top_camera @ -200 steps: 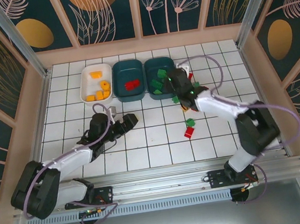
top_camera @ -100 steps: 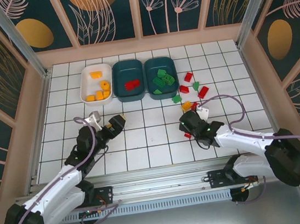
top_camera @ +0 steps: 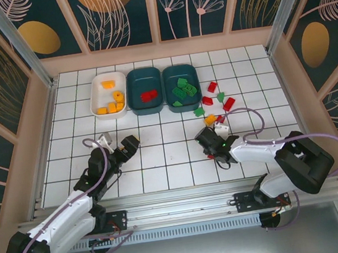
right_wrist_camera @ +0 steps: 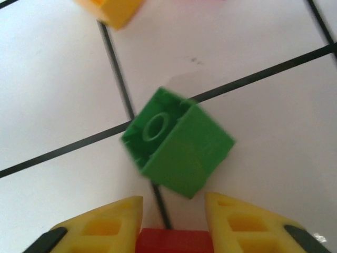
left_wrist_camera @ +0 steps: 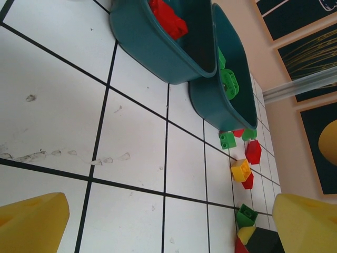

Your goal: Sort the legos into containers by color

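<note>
Three trays stand in a row at the far side, close together.
- White tray (top_camera: pixel 96 89): a handful of orange-yellow bricks (top_camera: pixel 113 101), nothing of another color.
- Middle teal tray (top_camera: pixel 136 104): a small cluster of red bricks (top_camera: pixel 148 95).
- Right teal tray (top_camera: pixel 167 82): green bricks (top_camera: pixel 181 90), the fullest of the three.

The loose bricks (top_camera: pixel 214 103) lie on the tiles just right of the right teal tray. They are reds and greens plus one orange-yellow, trailing toward the near side.

Left gripper (top_camera: pixel 129 144): jaws wide apart, nothing between them. It hovers over bare tiles, nearer than the white and middle trays and well apart from every brick.

Right gripper (right_wrist_camera: pixel 172 211): down at the floor at the near end of the loose bricks. Its yellow fingers (right_wrist_camera: pixel 97 227) press on both sides of a red brick (right_wrist_camera: pixel 174 241). A green brick (right_wrist_camera: pixel 176 142) lies just past the fingertips on a grout line, turned off the grid. I can't tell whether it touches the red one. An orange-yellow brick (right_wrist_camera: pixel 108 9) lies further out.

Room: the tiled floor (top_camera: pixel 161 165) is bare between the two arms and across the whole left half. The left wall (top_camera: pixel 44 118) runs a strip of bare tiles away from the white tray. Bare tiles separate the loose bricks from the right wall (top_camera: pixel 283 86).
</note>
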`<control>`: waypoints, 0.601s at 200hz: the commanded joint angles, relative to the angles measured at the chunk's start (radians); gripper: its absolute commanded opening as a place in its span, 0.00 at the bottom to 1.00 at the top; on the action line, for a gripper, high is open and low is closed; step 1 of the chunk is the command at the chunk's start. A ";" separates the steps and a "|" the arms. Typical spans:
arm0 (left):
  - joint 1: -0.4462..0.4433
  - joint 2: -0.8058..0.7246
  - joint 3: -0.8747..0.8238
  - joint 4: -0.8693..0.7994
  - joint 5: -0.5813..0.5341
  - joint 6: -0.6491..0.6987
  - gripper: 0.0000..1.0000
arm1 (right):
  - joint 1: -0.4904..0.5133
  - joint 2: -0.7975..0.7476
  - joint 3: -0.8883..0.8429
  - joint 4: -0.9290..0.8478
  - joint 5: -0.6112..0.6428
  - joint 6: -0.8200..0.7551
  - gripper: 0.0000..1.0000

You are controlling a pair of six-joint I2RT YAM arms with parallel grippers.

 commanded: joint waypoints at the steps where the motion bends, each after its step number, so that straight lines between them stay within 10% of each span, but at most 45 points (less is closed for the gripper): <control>1: -0.005 0.010 0.013 0.007 -0.009 -0.007 0.98 | 0.040 -0.011 0.049 0.002 0.033 0.023 0.23; 120: 0.010 -0.043 0.050 -0.228 -0.274 0.011 0.99 | 0.063 0.345 0.596 0.321 0.042 -0.427 0.18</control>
